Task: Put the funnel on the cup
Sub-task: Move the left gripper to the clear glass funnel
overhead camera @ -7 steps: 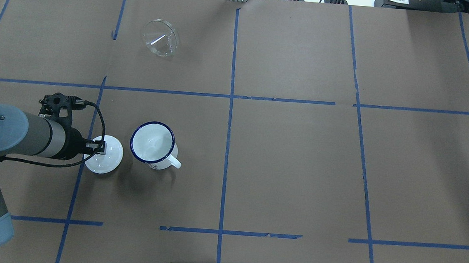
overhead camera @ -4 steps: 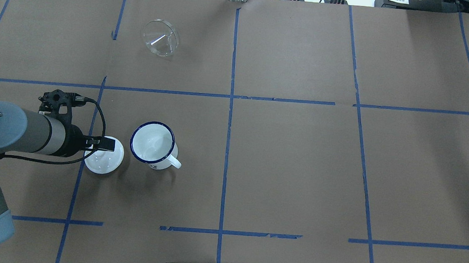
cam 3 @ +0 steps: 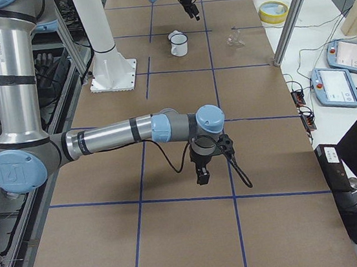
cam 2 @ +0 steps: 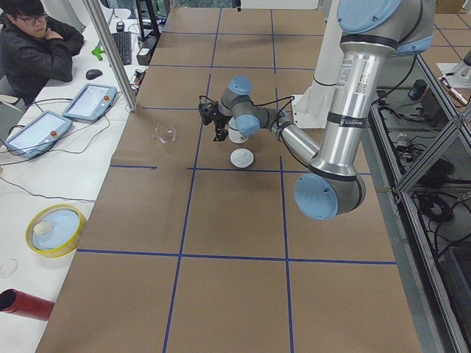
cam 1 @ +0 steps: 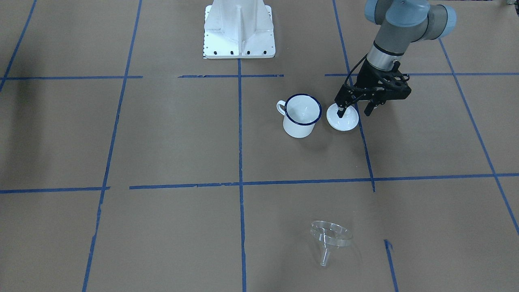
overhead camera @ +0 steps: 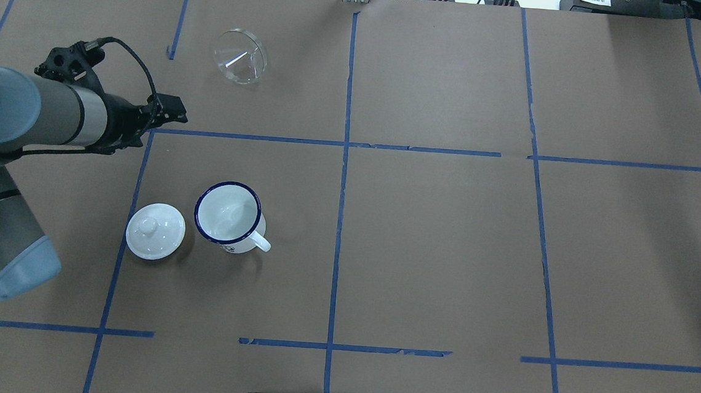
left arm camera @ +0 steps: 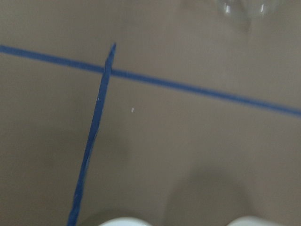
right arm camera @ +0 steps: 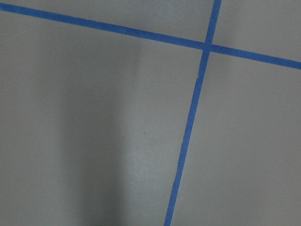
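The funnel (overhead camera: 240, 56) lies on the far part of the surface (overhead camera: 433, 245). It looks tipped on its side, with its wide mouth turned back toward the robot and its short spout pointing out toward the operators' edge.

The left hand (overhead camera: 173, 109) hangs in the air near a crossing of blue tape lines and holds nothing. In the front-facing view its two fingers stand apart with nothing between them.

From that hand the funnel is farther out from the robot and a little toward the table's middle — near, but not yet beneath it. The cup (overhead camera: 228, 214) lies the other way, back toward the robot. It stands upright with its mouth uncovered, and the white knobbed lid (overhead camera: 155, 231) rests just beside it.

The right hand (cam 3: 202, 169) hovers over bare paper at the other end, well apart from all of this, and I cannot tell whether its fingers are apart or together.

The left arm is plainly the nearer one. Its coming reach probably runs outward, roughly along the funnel's own axis — so the rim's near edge looks like the likelier place to grip than the spout.
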`<state>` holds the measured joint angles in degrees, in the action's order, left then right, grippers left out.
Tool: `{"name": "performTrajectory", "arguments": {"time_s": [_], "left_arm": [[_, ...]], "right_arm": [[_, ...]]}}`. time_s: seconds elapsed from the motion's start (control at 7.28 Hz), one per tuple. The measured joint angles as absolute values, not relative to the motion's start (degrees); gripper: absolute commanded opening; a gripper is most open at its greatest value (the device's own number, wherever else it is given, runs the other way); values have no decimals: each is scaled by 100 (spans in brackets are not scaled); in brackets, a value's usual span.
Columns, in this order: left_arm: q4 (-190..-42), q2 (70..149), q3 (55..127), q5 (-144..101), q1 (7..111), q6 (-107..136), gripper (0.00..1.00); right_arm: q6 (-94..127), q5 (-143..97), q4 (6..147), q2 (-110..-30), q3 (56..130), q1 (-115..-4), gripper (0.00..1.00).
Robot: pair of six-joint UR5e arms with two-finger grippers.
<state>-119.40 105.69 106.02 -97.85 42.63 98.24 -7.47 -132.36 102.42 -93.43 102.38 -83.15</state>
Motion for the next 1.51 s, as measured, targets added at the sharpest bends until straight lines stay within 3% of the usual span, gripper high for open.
{"name": "performTrajectory", "arguments": {"time_s": [0.41,0.69,0.96,1.1,1.37,1.51], "left_arm": [[-13828,11621,8671,-8826,4340,11850,100],[-14256,12370,7562,-8427,4329,12584,99],[-14421,13000,6649,-8353,4345,12863,88],[-14582,13152,6326,-8332,4356,12906,76],[-14760,13258,5984,-8320,4437,12924,55],[-14781,13267,5891,-8319,4499,12922,52]], "right_arm": [[-747,-13236,10239,-9343,10237,-8315,100],[-747,-13236,10239,-9343,10236,-8314,100],[-747,-13236,10239,-9343,10239,-8315,100],[-747,-13236,10239,-9343,10239,-8314,100],[-747,-13236,10239,-9343,10239,-8315,100],[-747,-13236,10239,-9343,10239,-8315,100]]}}
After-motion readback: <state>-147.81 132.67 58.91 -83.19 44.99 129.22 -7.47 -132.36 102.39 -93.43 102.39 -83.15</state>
